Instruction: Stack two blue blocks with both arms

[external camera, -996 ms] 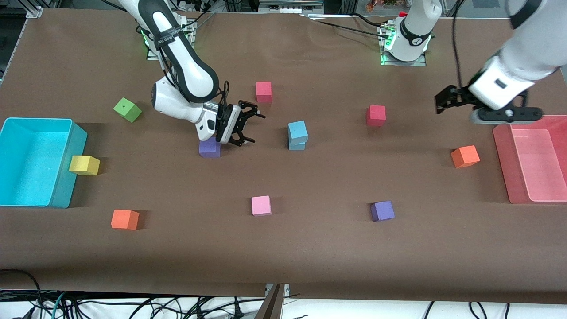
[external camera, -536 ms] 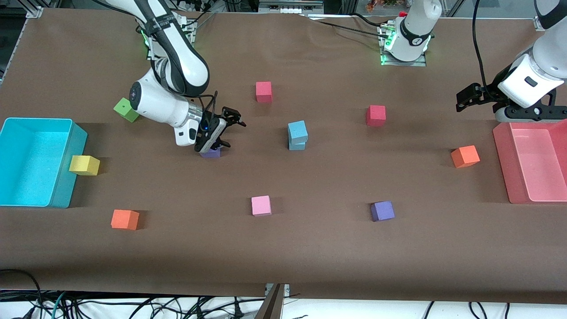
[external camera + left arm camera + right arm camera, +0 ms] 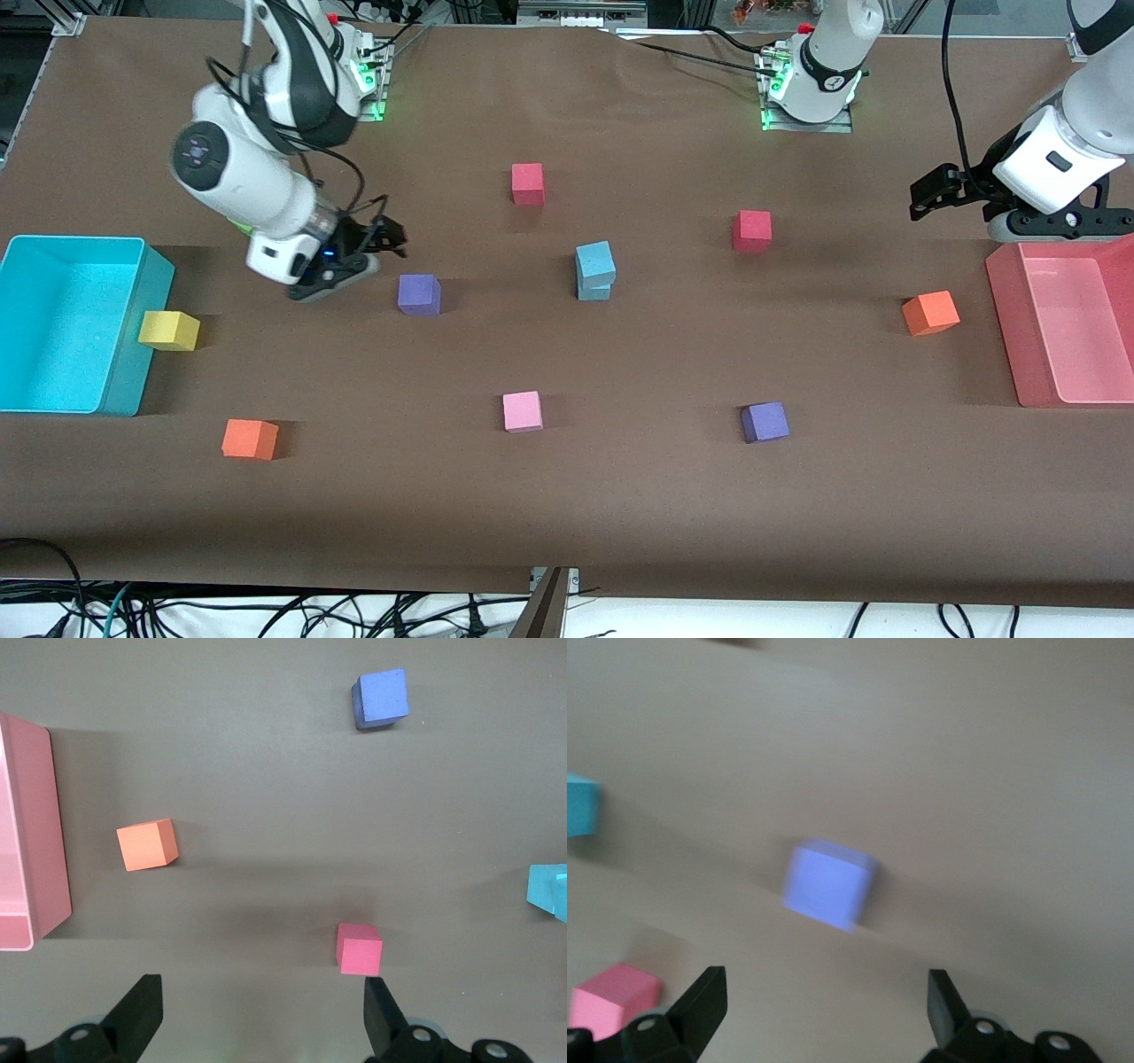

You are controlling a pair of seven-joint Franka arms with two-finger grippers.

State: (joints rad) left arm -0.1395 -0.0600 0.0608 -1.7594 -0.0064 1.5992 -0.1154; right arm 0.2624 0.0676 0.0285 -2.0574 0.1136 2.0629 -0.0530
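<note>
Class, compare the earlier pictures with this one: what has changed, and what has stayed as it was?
The right gripper, open and empty, pulled away from the purple cube toward the cyan bin. The left gripper, open, drew back toward the pink bin. The two blue blocks stay stacked; other cubes unmoved.

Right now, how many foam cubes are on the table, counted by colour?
Blue: 2, stacked
Purple: 2
Red: 2
Orange: 2
Pink: 1
Yellow: 1
Green: 1, almost hidden by the right arm
Total: 11

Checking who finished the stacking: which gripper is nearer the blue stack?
Right. The right gripper is over the table by the purple cube, open; the left gripper waits by the pink bin, open. Blue stack.
</note>
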